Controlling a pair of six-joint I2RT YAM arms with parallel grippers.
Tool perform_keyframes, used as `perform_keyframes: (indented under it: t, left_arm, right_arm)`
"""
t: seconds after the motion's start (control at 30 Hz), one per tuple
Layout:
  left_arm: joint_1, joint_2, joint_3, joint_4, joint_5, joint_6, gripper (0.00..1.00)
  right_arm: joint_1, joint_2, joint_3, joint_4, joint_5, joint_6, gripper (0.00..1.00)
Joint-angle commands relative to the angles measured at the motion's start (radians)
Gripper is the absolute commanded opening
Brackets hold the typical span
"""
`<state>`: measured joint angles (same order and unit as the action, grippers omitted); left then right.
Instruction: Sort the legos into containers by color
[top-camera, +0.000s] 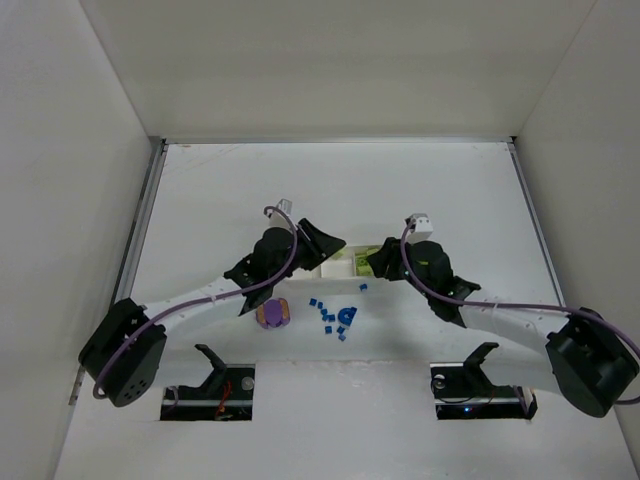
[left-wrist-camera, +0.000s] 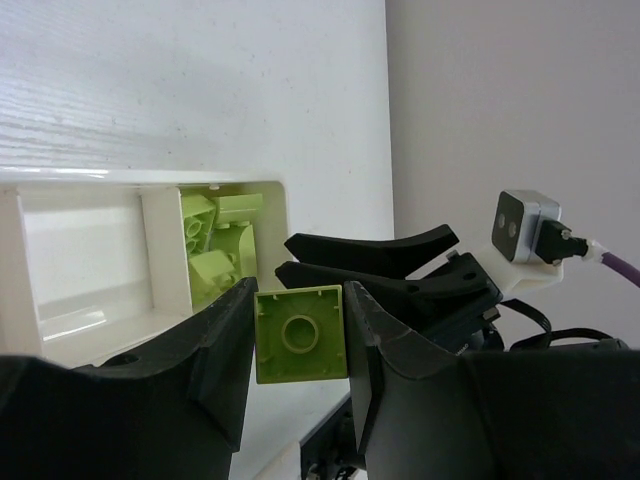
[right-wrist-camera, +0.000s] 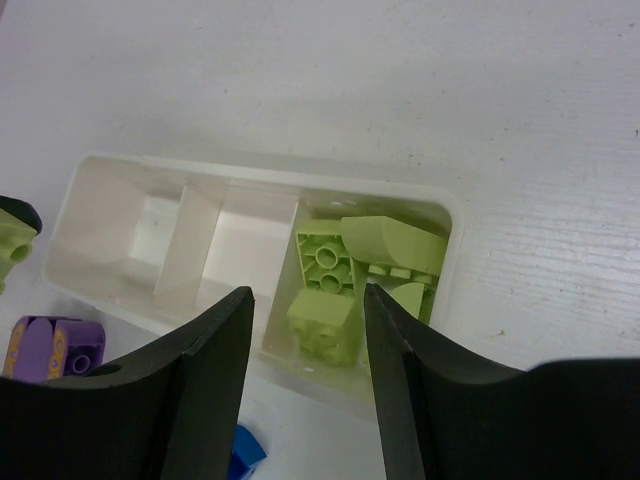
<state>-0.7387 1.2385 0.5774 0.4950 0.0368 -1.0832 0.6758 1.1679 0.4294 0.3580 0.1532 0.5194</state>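
Note:
My left gripper (left-wrist-camera: 300, 345) is shut on a square yellow-green brick (left-wrist-camera: 300, 335), held above the white three-compartment tray (left-wrist-camera: 90, 180). Several yellow-green bricks (right-wrist-camera: 370, 260) lie in the tray's (right-wrist-camera: 260, 165) right-end compartment. My right gripper (right-wrist-camera: 308, 330) is open and holds nothing, hovering over that compartment's near wall. In the top view both grippers, left (top-camera: 322, 247) and right (top-camera: 372, 263), meet over the tray (top-camera: 338, 266). The purple-and-orange piece (top-camera: 272, 314), small blue bricks (top-camera: 324, 314) and the rounded blue piece (top-camera: 347, 317) lie on the table in front.
The right gripper's black fingers (left-wrist-camera: 380, 262) and its wrist camera (left-wrist-camera: 522, 228) stand close beside my left gripper. The purple piece (right-wrist-camera: 55, 345) and a blue brick (right-wrist-camera: 245, 452) sit just in front of the tray. White walls enclose the table.

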Motion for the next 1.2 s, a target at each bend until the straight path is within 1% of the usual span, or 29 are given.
perform_keyframes:
  t: [0.0, 0.17, 0.27, 0.33, 0.53, 0.7, 0.77, 1.0, 1.17]
  left_arm:
    - [-0.021, 0.013, 0.056, 0.01, -0.025, 0.046, 0.12]
    - [-0.058, 0.042, 0.099, -0.024, -0.047, 0.1, 0.12]
    - [-0.099, 0.076, 0.143, -0.056, -0.072, 0.161, 0.12]
    - [-0.132, 0.111, 0.183, -0.081, -0.084, 0.209, 0.12]
    - [-0.213, 0.24, 0.294, -0.147, -0.156, 0.316, 0.15]
    - [-0.228, 0.325, 0.349, -0.167, -0.213, 0.361, 0.18]
    - [-0.23, 0.349, 0.364, -0.174, -0.224, 0.37, 0.22]
    - [-0.238, 0.389, 0.401, -0.185, -0.225, 0.39, 0.45]
    - [-0.225, 0.368, 0.401, -0.179, -0.216, 0.391, 0.54]
  right_arm:
    - [0.005, -0.036, 0.031, 0.007, 0.028, -0.01, 0.56]
    - [-0.011, -0.118, 0.006, 0.007, 0.077, 0.01, 0.55]
    - [-0.038, -0.183, -0.012, -0.011, 0.117, 0.025, 0.46]
    - [-0.064, -0.211, -0.027, -0.017, 0.131, 0.045, 0.44]
    - [-0.12, -0.267, -0.084, -0.01, 0.128, 0.102, 0.46]
    - [-0.114, -0.297, -0.098, -0.017, 0.132, 0.106, 0.46]
    - [-0.114, -0.31, -0.106, -0.017, 0.132, 0.111, 0.47]
    - [-0.114, -0.343, -0.121, -0.017, 0.128, 0.126, 0.48]
    - [-0.092, -0.315, -0.116, -0.013, 0.128, 0.123, 0.49]
